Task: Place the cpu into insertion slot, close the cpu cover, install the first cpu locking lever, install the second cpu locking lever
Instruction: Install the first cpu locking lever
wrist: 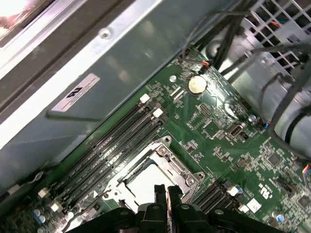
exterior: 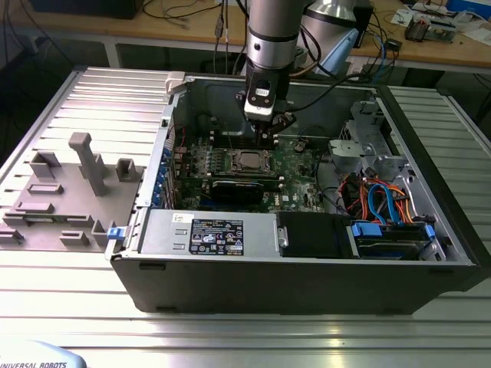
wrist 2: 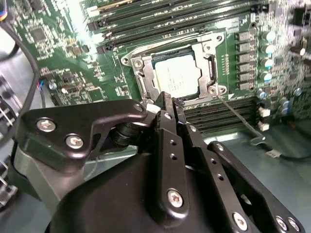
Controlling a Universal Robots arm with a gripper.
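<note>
Tool (wrist 2: 166, 98), pinched nearly closed (most likely holding something thin), hangs near the cpu (wrist 2: 177, 75) lying flat, face-up.

An open computer case (exterior: 307, 287) stands on the ribbed metal bench (exterior: 230, 341), with its inside facing up. In it lies the green motherboard (exterior: 299, 165). The silvery cpu (exterior: 250, 160) sits in the insertion slot (exterior: 228, 162) near the middle of the board. 1 arm (exterior: 272, 38) comes down from above, and its tool (exterior: 268, 139) hangs close over the far edge of the slot. A long black card (exterior: 244, 188) lies just in front of the slot. Blue and orange cables (exterior: 377, 201) are at the exterior view's right. Outside the case, at the exterior view's left, a grey tray (exterior: 73, 207) carries several grey holders.
</note>
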